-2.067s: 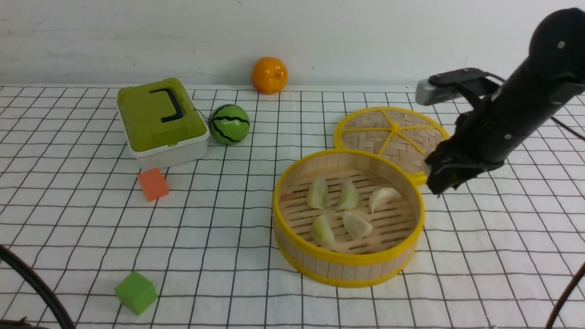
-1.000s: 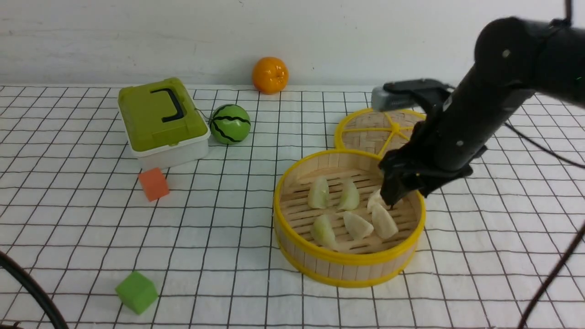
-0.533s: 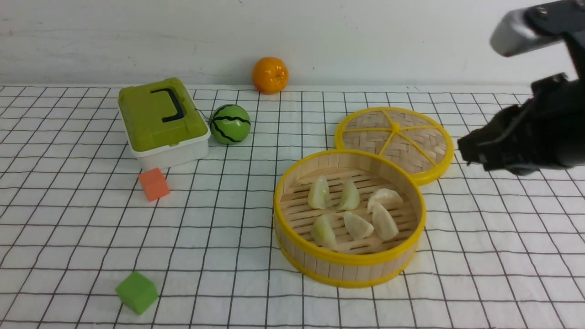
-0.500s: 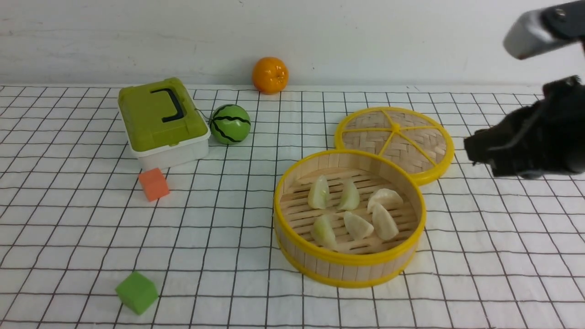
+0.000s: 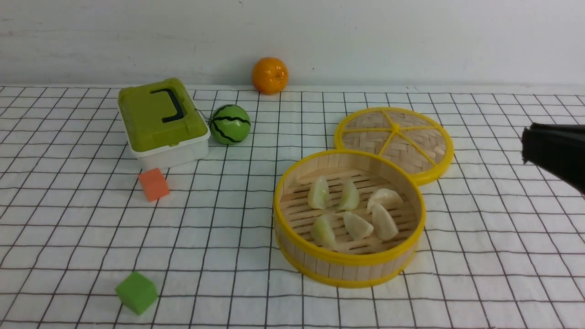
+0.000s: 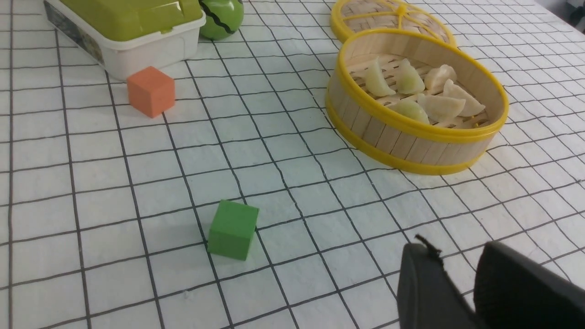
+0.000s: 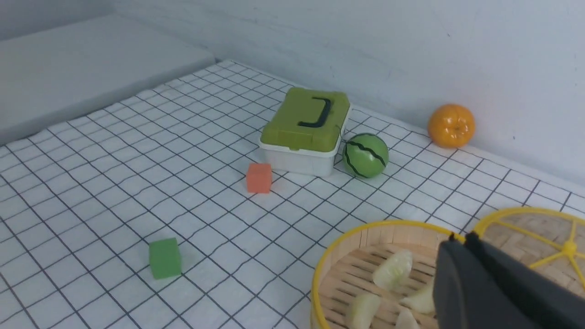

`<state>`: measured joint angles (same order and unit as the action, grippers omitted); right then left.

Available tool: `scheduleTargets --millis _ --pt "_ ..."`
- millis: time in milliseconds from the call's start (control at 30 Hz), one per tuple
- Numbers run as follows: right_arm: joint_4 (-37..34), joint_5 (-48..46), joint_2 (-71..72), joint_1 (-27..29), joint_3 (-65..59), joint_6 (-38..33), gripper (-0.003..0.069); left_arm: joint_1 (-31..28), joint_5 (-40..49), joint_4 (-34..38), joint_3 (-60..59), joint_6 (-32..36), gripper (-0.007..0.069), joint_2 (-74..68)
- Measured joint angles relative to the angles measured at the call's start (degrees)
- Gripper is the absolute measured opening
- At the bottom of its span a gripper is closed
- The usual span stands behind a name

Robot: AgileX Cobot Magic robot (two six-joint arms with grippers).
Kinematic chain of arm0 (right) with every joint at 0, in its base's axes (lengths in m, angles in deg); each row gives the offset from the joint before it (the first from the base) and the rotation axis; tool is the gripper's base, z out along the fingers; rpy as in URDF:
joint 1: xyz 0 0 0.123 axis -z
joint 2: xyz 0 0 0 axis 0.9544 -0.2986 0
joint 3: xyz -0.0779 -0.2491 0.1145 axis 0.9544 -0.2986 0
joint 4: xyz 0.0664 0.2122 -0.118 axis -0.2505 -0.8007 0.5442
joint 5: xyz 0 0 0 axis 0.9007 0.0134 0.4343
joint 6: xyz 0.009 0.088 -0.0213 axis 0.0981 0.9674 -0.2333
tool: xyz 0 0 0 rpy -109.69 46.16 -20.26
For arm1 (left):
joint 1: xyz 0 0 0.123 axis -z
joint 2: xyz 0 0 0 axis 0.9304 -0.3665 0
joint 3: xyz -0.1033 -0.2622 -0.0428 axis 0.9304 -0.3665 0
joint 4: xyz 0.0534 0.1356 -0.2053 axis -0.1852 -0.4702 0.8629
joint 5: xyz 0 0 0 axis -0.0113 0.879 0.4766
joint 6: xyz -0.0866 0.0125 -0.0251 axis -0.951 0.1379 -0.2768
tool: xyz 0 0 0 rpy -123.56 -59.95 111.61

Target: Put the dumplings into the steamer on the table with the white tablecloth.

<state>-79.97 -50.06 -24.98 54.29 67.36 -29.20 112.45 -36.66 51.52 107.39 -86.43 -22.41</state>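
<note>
A white gridded tablecloth [image 5: 219, 228] covers the table [image 5: 502, 283] before a pale wall [image 5: 411, 41]. Right of centre, my steamer [image 5: 349, 262] holds six dumplings [image 5: 352, 212]. My right claw [image 5: 525, 144], at the right edge, is pressed together, empty; my left claw [image 6: 457, 274] is slightly parted.

A robot test bench: grid-printed white tablecloth [image 5: 219, 237], bare wall, toy watermelon [image 5: 230, 124] and foam cubes [image 5: 136, 292].
</note>
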Motion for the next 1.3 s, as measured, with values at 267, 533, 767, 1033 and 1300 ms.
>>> scheduleTargets --millis 267,533,767,1033,1300 --pt "-0.5 -2.0 0.3 0.0 0.0 -0.6 -0.0022 0.0 0.0 -0.1 0.0 0.0 0.0181 0.1" --pt "-0.5 -3.7 0.3 0.0 0.0 -0.7 -0.0022 0.0 0.0 -0.1 0.0 0.0 0.0183 0.1" --pt "0.1 -0.3 0.4 0.0 -0.8 -0.7 -0.0022 0.0 0.0 -0.1 0.0 0.0 0.0192 0.1" --pt "12.9 17.5 10.2 0.2 -18.0 6.3 -0.0024 0.0 0.0 -0.1 0.0 0.0 0.0198 0.1" --pt "36.2 30.2 29.6 11.5 -44.5 35.0 -0.0024 0.0 0.0 -0.1 0.0 0.0 0.0201 0.1"
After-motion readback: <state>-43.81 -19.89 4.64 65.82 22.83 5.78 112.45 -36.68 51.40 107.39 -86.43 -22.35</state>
